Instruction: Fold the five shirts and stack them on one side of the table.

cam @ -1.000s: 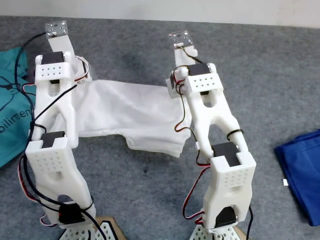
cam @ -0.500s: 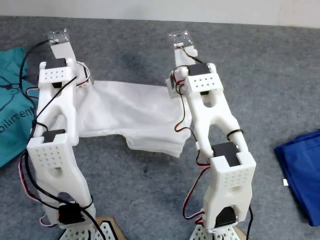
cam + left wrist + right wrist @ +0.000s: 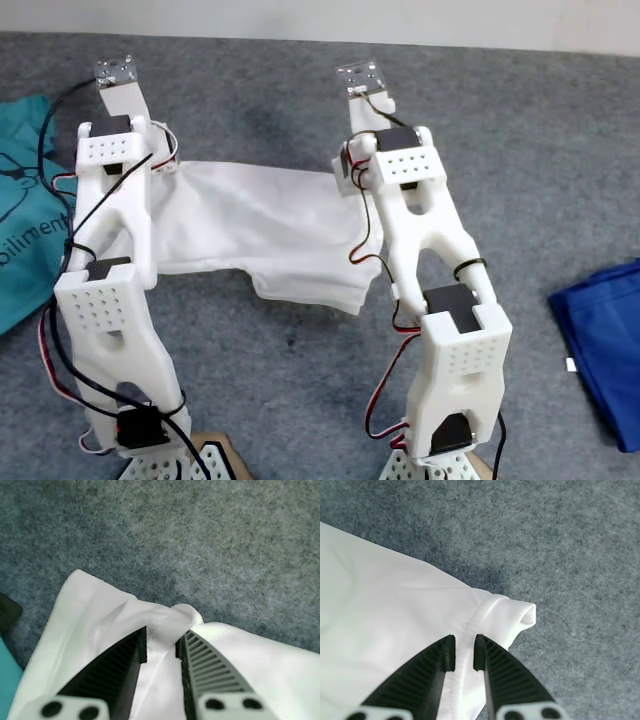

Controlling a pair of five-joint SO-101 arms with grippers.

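**Left pincer closing on a white shirt [image 3: 260, 225]**
A teal shirt [image 3: 20, 220] lay at the left edge of the grey surface [image 3: 540, 150]. The left pincer [image 3: 161, 642] pinched a bunched fold at the white shirt's far left corner. The shirt lay rumpled between the arms, and the right pincer [image 3: 464, 650] hovered part open over its far right hem. A blue shirt [image 3: 605, 340] lay well apart on the right.

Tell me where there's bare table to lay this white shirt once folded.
Widest bare patch: the grey table between the right arm and the blue shirt. A smaller one lies between the two arms, on the white shirt's near side. Crowded at left: the teal shirt lies beside the left arm.
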